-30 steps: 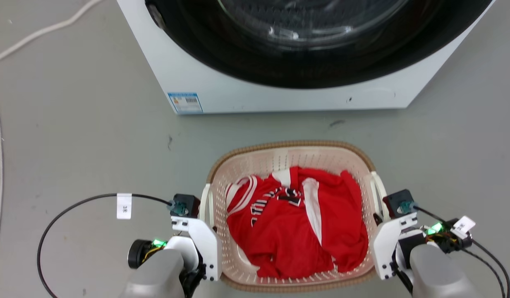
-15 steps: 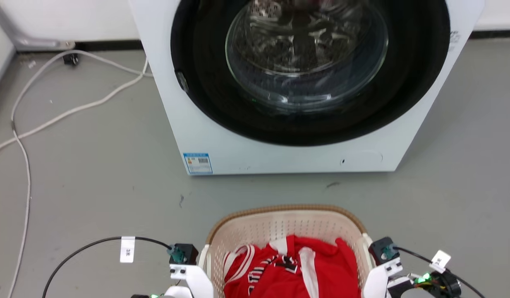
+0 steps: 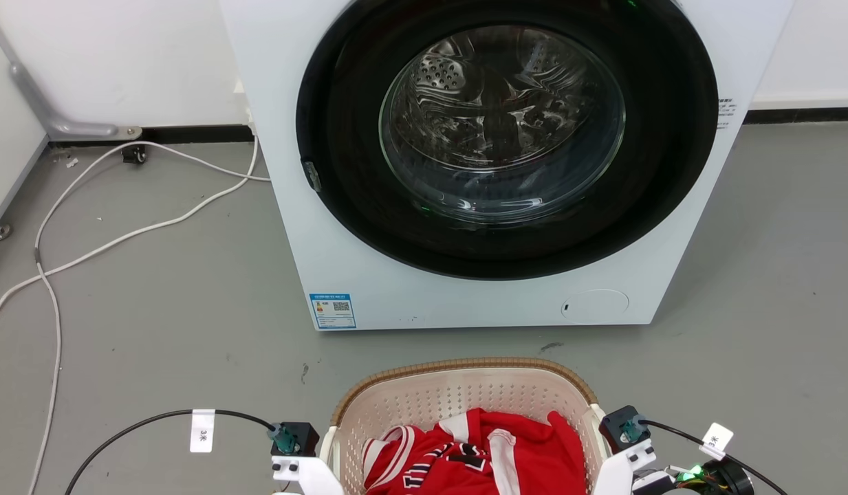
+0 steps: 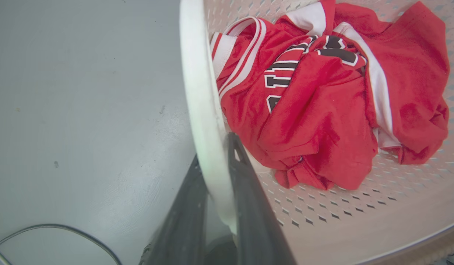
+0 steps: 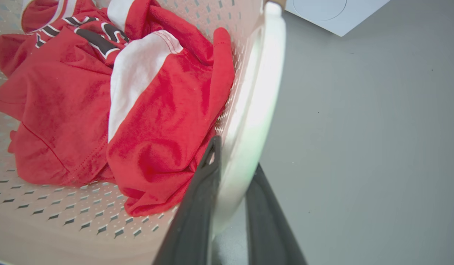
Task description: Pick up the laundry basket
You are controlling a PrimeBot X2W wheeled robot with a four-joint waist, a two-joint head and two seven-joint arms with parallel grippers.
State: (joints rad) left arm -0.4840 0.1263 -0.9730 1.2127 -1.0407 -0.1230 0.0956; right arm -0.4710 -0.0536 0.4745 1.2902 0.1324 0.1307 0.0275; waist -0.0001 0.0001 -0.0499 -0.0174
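left gripper [image 4: 215,154] jaws pinch left handle [image 4: 197,73], right gripper [image 5: 234,158] jaws pinch right handle [image 5: 263,73]: symmetric hold keeps laundry basket [image 3: 465,364] level; floor [image 3: 155,309] contact unclear.

A laundry corner: a white front-loading washing machine [image 3: 499,165] with a dark round door stands on grey concrete floor [image 3: 155,309] against a white wall [image 3: 121,62], pale cables [image 3: 121,237] trailing left.
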